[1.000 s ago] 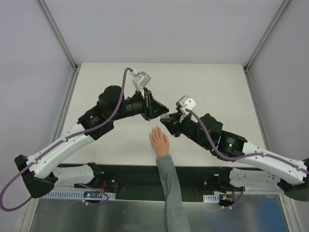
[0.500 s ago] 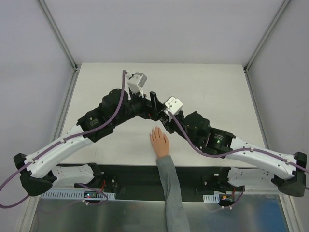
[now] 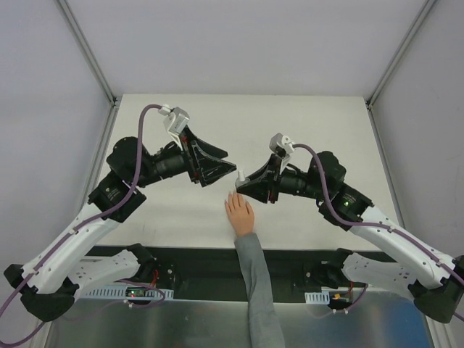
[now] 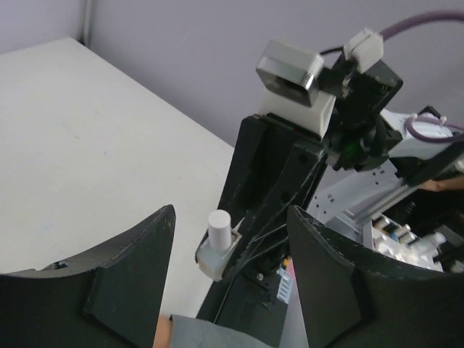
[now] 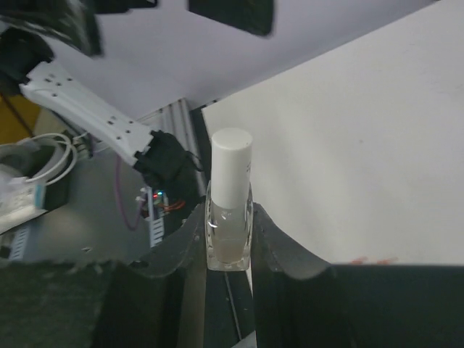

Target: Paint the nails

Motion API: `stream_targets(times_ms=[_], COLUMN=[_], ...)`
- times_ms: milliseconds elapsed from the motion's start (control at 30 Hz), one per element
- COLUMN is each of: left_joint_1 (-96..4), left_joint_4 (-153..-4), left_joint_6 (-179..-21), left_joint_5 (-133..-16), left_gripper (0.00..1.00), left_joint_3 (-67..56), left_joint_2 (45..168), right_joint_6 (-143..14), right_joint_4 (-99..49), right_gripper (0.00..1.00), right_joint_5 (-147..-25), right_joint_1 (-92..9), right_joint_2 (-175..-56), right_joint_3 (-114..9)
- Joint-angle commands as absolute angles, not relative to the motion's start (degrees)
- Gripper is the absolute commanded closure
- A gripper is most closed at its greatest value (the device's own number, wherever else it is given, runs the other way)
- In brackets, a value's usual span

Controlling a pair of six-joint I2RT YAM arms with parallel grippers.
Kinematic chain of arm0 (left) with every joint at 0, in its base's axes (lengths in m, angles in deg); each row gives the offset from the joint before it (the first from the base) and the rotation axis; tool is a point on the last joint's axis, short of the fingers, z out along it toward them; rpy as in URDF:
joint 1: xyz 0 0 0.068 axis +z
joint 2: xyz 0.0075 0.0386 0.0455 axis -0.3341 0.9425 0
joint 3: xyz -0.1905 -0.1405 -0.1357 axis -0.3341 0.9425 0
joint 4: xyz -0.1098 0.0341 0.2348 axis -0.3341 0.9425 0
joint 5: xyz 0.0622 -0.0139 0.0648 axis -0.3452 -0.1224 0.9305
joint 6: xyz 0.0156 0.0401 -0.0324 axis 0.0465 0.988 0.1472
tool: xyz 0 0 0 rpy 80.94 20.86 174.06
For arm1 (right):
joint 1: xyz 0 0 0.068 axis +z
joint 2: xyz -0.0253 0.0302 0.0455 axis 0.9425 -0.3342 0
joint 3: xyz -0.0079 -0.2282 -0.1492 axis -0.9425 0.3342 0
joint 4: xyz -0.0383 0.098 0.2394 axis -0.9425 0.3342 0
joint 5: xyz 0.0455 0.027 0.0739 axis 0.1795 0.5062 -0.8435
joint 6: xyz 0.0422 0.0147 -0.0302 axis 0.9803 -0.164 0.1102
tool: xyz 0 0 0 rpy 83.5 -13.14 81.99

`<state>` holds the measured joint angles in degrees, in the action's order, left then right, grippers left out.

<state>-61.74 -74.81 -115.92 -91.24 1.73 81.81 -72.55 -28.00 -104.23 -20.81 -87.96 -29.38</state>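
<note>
The left end effector [image 3: 221, 168] has opened wide and drawn back from the bottle [image 5: 229, 230], holding nothing. The right end effector [image 3: 246, 185] stays clamped on the bottle, whose cap [image 5: 232, 168] is still on. The nails [image 3: 233, 194] lie just beside its tip on the tabletop [image 3: 326, 123]. Painting likely hasn't begun.

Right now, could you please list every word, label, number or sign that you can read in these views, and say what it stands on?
No text can be read.
Bottle: clear glass and a plain white cap, no label showing.
Red marks on the table: too blurred to read.
Circuit boards at the near edge: too small to read.
</note>
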Motion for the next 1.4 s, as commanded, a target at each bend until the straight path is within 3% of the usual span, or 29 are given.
stream_targets(times_ms=[0,167,267,533,667,800,833,933,967,1000,1067,1233,1367], left_joint_1=[-60.39,-60.39,-60.39,-60.39,-60.39,-60.39,-60.39,-62.75,-67.29,-68.98,-70.23,-70.50,-70.50], left_joint_4=[-85.05,-91.98,-95.25,-94.11,-92.79,-89.55,-88.23,-71.67,-66.91,-60.60,-59.30,-59.65,-60.53], left_joint_6=[-121.68,-125.81,-127.75,-127.13,-127.31,-126.87,-125.91,-118.74,-117.04,-116.24,-118.33,-122.03,-122.38], left_joint_5=[-106.47,-112.97,-115.95,-116.67,-116.32,-115.62,-112.83,-96.61,-78.18,-71.47,-63.09,-59.01,-59.54], left_gripper=[0.37,0.38,0.50,0.63,0.75,1.00,1.00,1.00,1.00,1.00,1.00,1.00,1.00], left_joint_3=[4.60,7.24,7.50,7.15,6.45,4.26,3.90,0.13,-1.62,-4.60,-5.94,-7.26,-6.74], left_joint_2=[84.35,86.37,87.78,88.66,89.80,91.12,91.04,90.42,90.86,91.56,93.93,95.00,93.85], right_joint_6=[-63.39,-62.50,-62.50,-62.15,-62.41,-64.16,-65.30,-79.47,-82.95,-86.11,-92.72,-95.72,-98.18], right_joint_4=[-39.15,-39.87,-39.87,-40.66,-40.66,-39.53,-38.39,-22.51,-19.86,-20.18,-25.08,-30.55,-32.93], right_gripper=[1.00,1.00,1.00,1.00,1.00,1.00,1.00,1.00,1.00,1.00,1.00,1.00,1.00], right_joint_5=[-119.47,-120.00,-119.91,-119.03,-118.51,-115.79,-113.95,-80.23,-49.90,-36.90,-20.14,-20.49,-36.28], right_joint_1=[-21.61,-22.23,-22.84,-23.72,-24.07,-23.98,-23.90,-12.96,-7.43,1.42,5.01,6.69,6.60], right_joint_2=[-86.99,-85.93,-86.28,-86.46,-86.72,-86.72,-86.63,-87.07,-90.73,-93.11,-97.60,-102.19,-99.20], right_joint_3=[-28.78,-28.42,-28.69,-28.33,-28.60,-28.69,-28.86,-34.38,-37.79,-39.22,-40.98,-42.23,-39.67])
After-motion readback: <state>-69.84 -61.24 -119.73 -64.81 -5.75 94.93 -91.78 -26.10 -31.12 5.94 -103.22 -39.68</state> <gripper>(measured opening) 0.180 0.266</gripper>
